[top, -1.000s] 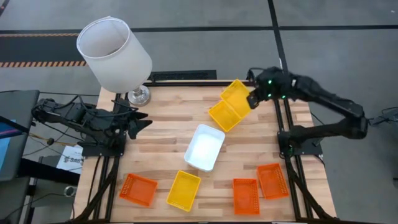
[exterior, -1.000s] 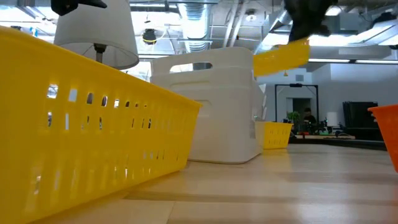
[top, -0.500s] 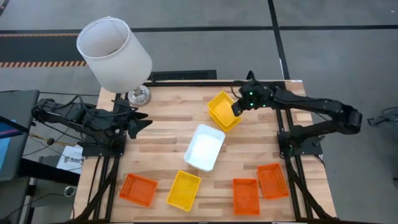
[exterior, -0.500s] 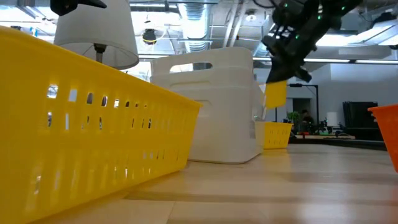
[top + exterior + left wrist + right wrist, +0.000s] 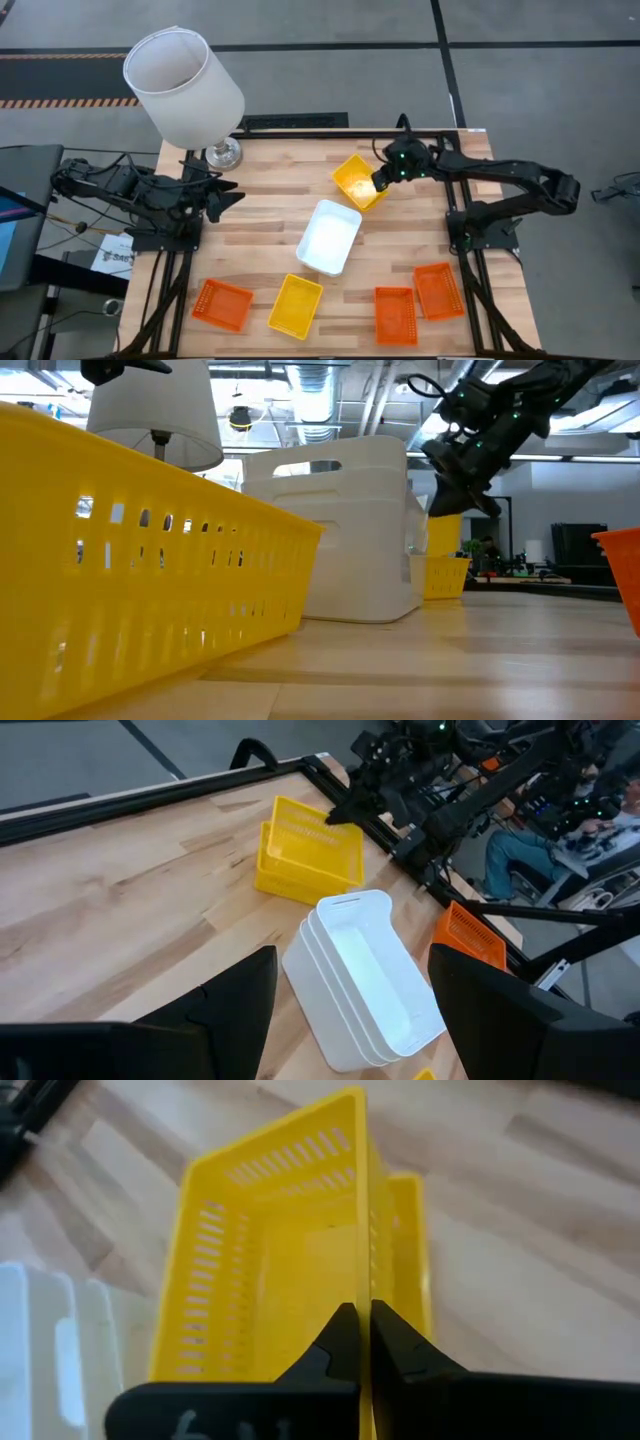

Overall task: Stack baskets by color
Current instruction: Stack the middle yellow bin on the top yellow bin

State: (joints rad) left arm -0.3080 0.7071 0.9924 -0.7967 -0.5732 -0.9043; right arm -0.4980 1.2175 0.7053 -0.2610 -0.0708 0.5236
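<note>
— Where the right gripper (image 5: 378,180) sits at the table's far side, what does it grasp?
— Its fingers (image 5: 345,1342) pinch the rim of a yellow basket (image 5: 358,181), clenched tight on the thin wall. That held basket sits tilted over a second yellow basket (image 5: 275,875); the low view shows it angled down onto the one beneath.

— And the white baskets?
— They stand as a nested white stack (image 5: 329,236) at mid-table, just beside the yellow pair on the near side.

— Which baskets lie apart?
— Along the near edge: an orange basket (image 5: 222,304) at the left, a third yellow basket (image 5: 296,305) next to it, then two orange baskets (image 5: 395,315) and (image 5: 438,290) side by side at the right.

— What of the left gripper (image 5: 228,194)?
— It waits at the table's left edge, near the lamp base (image 5: 223,153) under the white lampshade (image 5: 183,85), fingers spread wide and holding nothing.
</note>
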